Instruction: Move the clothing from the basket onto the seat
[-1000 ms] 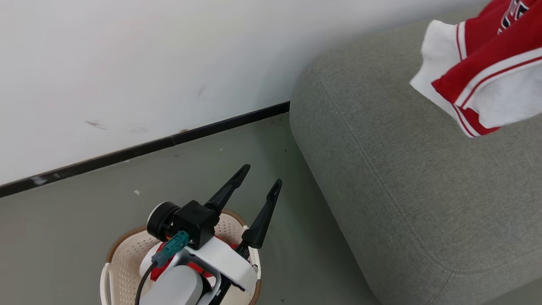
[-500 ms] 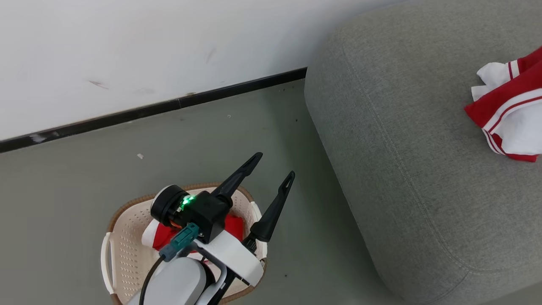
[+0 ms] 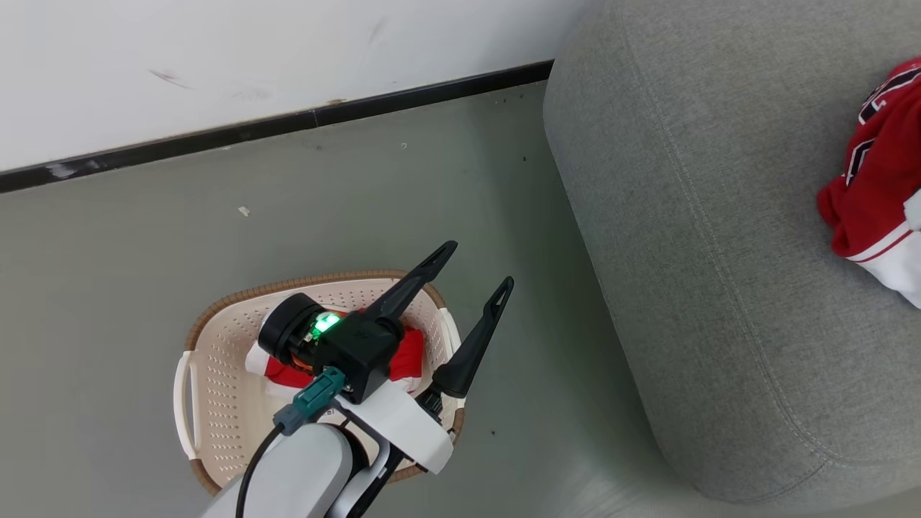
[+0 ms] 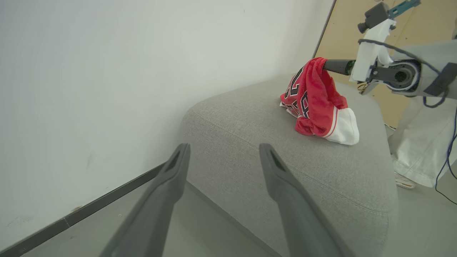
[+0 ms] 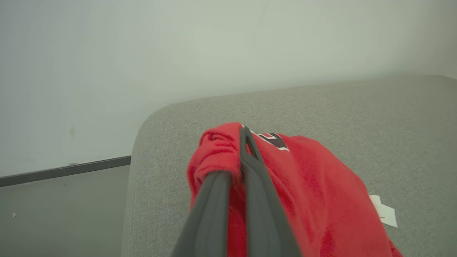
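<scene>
The cream basket (image 3: 216,403) stands on the floor at the lower left of the head view, with red clothing (image 3: 406,356) lying inside, partly hidden by my left arm. My left gripper (image 3: 478,266) hovers open over the basket's right rim, nothing between its fingers (image 4: 178,167). The grey seat (image 3: 719,252) takes up the right side. A red jersey (image 4: 314,100) with white trim is bunched on the seat cushion (image 4: 267,150). Its top is pinched in my right gripper (image 5: 237,142), which is shut on it just above the seat (image 5: 357,114).
A white wall with a black skirting strip (image 3: 288,122) runs behind the basket and sofa. Grey floor (image 3: 504,180) lies between them. Beyond the sofa's far end are a pale cloth-covered shape (image 4: 421,142) and a tan board (image 4: 350,39).
The head camera has shifted, showing more of the basket. The red jersey has come down from hanging to resting bunched on the seat. My left gripper stays open over the basket.
</scene>
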Controlling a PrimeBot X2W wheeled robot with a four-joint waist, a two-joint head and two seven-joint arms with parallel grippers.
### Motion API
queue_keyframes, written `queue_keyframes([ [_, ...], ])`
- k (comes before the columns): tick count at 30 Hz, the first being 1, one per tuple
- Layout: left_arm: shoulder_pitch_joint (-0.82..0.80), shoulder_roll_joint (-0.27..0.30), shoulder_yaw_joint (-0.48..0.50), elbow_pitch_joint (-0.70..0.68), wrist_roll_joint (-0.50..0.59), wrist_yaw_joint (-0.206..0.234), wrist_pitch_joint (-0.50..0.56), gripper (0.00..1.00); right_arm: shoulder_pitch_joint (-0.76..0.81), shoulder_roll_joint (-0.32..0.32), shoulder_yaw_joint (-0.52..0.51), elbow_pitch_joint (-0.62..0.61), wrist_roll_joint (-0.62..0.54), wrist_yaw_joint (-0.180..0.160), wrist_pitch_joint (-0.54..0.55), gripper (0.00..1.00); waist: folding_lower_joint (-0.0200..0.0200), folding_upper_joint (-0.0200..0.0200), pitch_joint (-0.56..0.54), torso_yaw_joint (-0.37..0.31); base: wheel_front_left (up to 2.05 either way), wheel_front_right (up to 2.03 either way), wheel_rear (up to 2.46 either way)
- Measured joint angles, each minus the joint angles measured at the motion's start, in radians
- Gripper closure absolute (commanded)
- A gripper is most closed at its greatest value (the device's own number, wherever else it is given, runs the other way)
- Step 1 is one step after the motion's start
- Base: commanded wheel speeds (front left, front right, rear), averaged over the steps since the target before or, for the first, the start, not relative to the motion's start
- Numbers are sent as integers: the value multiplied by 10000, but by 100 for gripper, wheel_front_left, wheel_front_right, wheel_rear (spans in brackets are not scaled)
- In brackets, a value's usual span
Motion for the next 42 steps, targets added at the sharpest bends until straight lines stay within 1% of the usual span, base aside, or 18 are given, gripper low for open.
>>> queue_keyframes([
  [4, -137, 0, 33, -77, 2, 0, -2, 0, 21, 284, 184, 282, -226, 2, -111, 100, 0, 0, 207, 120, 0, 0, 0],
  [13, -294, -31, 33, -92, 56, -13, -17, 0, 354, 662, 397, 872, -527, 0, -282, 100, 0, 0, 514, 388, 0, 0, 0],
  [14, -296, -31, 33, -86, 56, -15, -25, 0, 371, 692, 418, 892, -560, 0, -291, 98, 0, 0, 529, 415, 0, 0, 0],
  [16, -298, -25, 54, -56, 58, -23, -48, 0, 362, 738, 495, 892, -690, 0, -345, 71, 0, 0, 543, 453, 0, 0, 0],
  [18, -298, 2, 134, -27, 58, -23, -119, 0, 367, 861, 541, 892, -717, 2, -347, 41, 0, 0, 541, 437, 0, 0, 0],
  [19, -298, 2, 148, -2, 58, -23, -119, 0, 370, 903, 550, 886, -725, 2, -347, 9, 0, 0, 538, 425, 0, 0, 0],
  [20, -298, -4, 150, 23, 56, -23, -121, 0, 376, 918, 570, 878, -782, 2, -347, 0, 0, 0, 533, 409, 0, 0, 0],
  [22, -298, -8, 165, 61, 56, -23, -173, 0, 429, 918, 646, 813, -940, 0, -347, 0, 0, 0, 517, 372, 0, 0, 0],
  [30, -296, 0, 295, 307, -19, -23, -362, 0, 962, 1009, 690, -493, -1264, 2, -351, 0, 0, 0, 379, 173, 0, 0, 0],
  [38, -229, 125, 677, 639, -201, -8, -763, 0, 1891, 1151, 685, -1593, -1659, 2, -380, 0, 0, 0, 52, 49, 0, 0, 0],
  [42, 27, 217, 980, 815, -322, 69, -909, 0, 2234, 1183, 426, -2259, -1741, 2, -387, 0, 0, 0, -173, 34, 0, 0, 0],
])
